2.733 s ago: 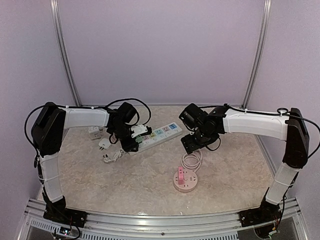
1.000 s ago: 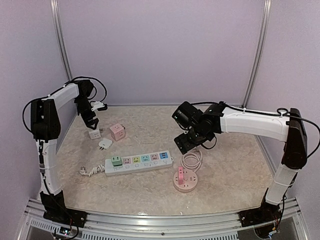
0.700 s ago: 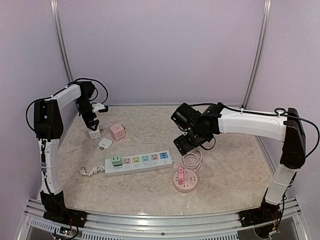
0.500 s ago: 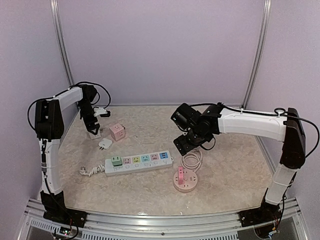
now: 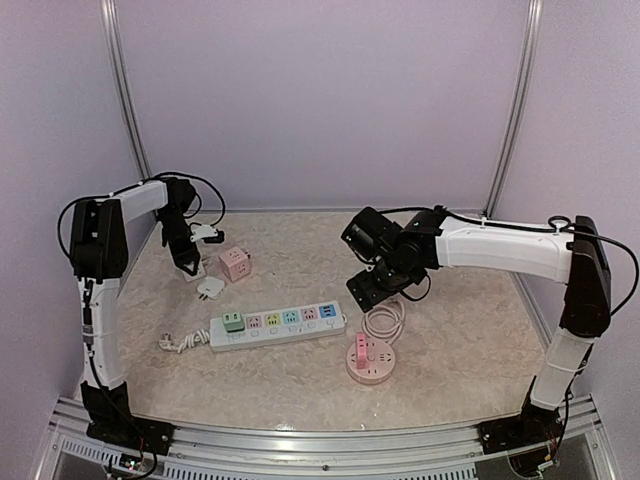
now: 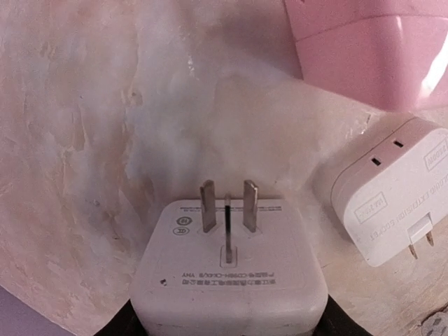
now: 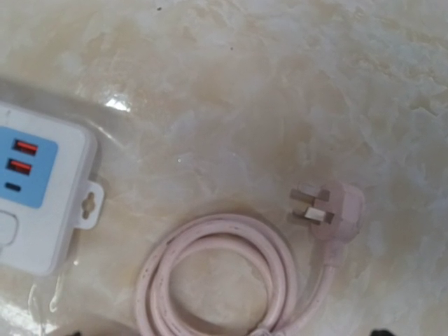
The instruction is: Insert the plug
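Plug: a white adapter plug (image 6: 227, 266) lay at the far left corner of the bench (image 5: 460, 330), just beside a pink cube adapter (image 5: 236, 263) and a second white adapter (image 6: 392, 196).
Left gripper: the left gripper (image 5: 188, 262) was low over that plug with a finger against each flank, and to my eye it was pinching it.
Right gripper: the right gripper (image 5: 372, 290) hung spread and empty above the pink cord plug (image 7: 329, 210), near the middle of the bench.
Socket: the power strip (image 5: 280, 322) lay towards the near edge, well apart from the plug.
Handling: I judged it a light, rigid plastic block, its glossy sides liable to slip and twist under a weak pinch.
Hold: the two flat opposite sides, mid-body, looked best, leaving the stiff metal prongs free.
Risk: a tilted grip would probably jam the prongs at the slots.
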